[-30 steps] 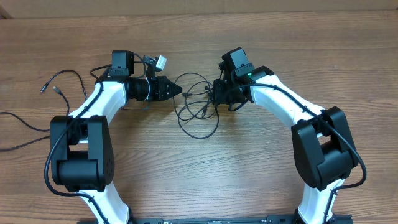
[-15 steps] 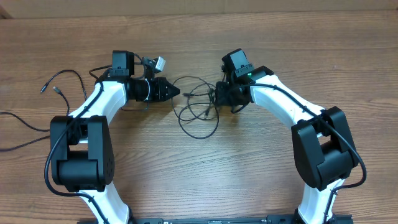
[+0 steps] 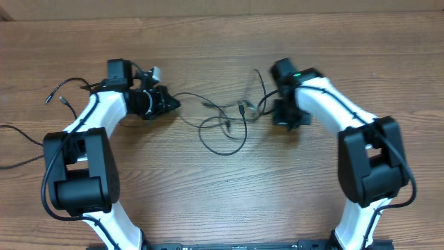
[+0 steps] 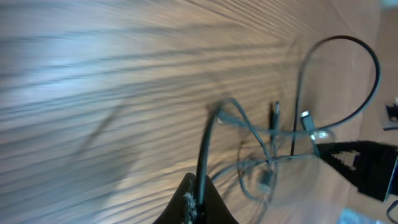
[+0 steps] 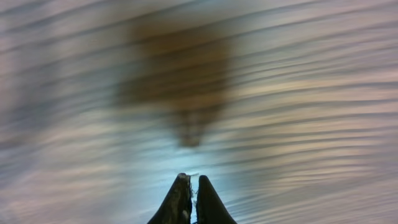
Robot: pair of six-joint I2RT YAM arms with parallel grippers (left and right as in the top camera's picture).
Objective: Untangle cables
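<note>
A: Step in hand?
B: Looks like pulling the snarl open. The brown wood-grain counter [image 3: 222,198] is flat and smooth-looking, so I'd guess cord slides on it. The thin black flexible cables [image 3: 229,123] lie mid-counter between the two arms, loose loops crossing in one small snarl.
A: Pincers?
B: The left pincer [image 3: 173,104] is clamped on one of the cables, which runs toward the snarl. The right pincer [image 5: 193,183] has its fingers pressed together. Its wrist view is blurred and shows no cord, so I can't tell if it grips anything. Overhead, a strand curves just beside it.
A: How to do it well?
B: My call: draw the left strand outward, low and slow, and check that the snarl loosens rather than cinches. The cord is limp and rubbery-looking and will likely drag its neighbours. The right side needs a sure hold on another strand to oppose.
A: Small stuff?
B: The short, stiff silver-grey plug tips [image 4: 305,117] could snag in loops. Feed them through end-first.
</note>
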